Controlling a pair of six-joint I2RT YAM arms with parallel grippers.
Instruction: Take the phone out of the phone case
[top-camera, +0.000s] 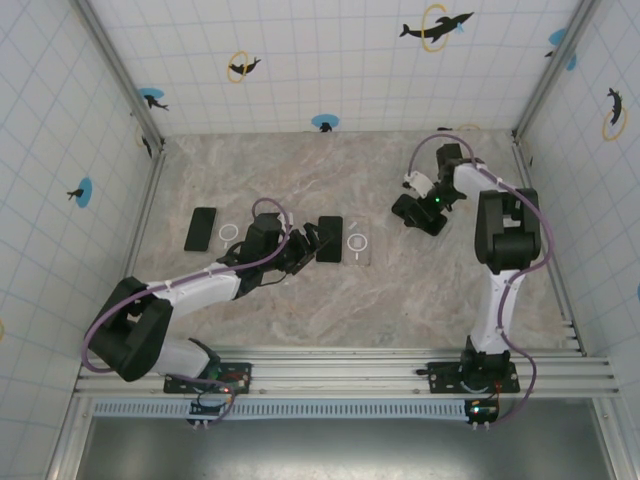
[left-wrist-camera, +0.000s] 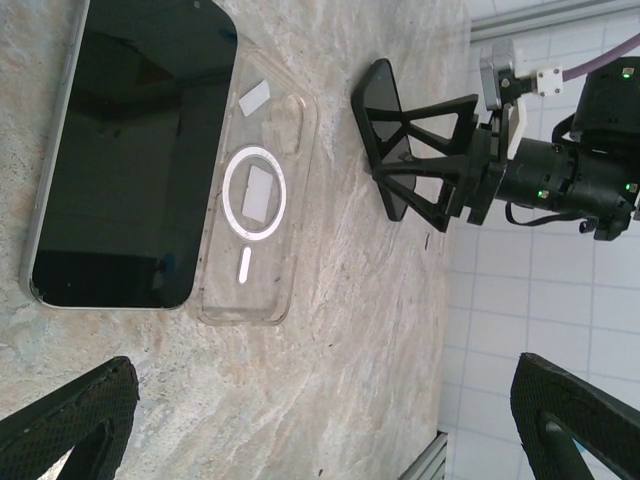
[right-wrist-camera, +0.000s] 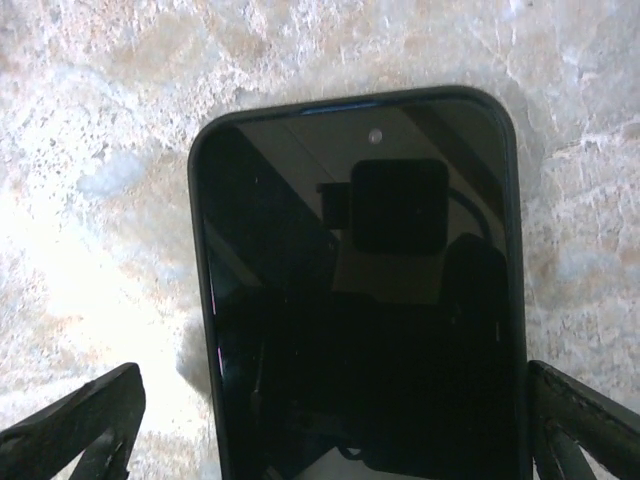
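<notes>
Phone (right-wrist-camera: 360, 330) in what I am taking for a dark case (right-wrist-camera: 203, 300) is lying on the desk (right-wrist-camera: 100, 150) straight beneath my right gripper (right-wrist-camera: 325, 425), its long axis running forward between my wide-spread, empty fingers (right-wrist-camera: 70, 425); this arm is sitting nearest. My left gripper (left-wrist-camera: 320, 420), also released, is facing a bare phone (left-wrist-camera: 125, 160) touching a clear case (left-wrist-camera: 255, 190), whose emptiness my left wrist camera is showing.

Lab test cell (boxed in); gridded walls (top-camera: 340, 60), aluminium rails (top-camera: 350, 365), marble tabletop (top-camera: 330, 300).

No readable text, brand, number or label appears on anything here.
</notes>
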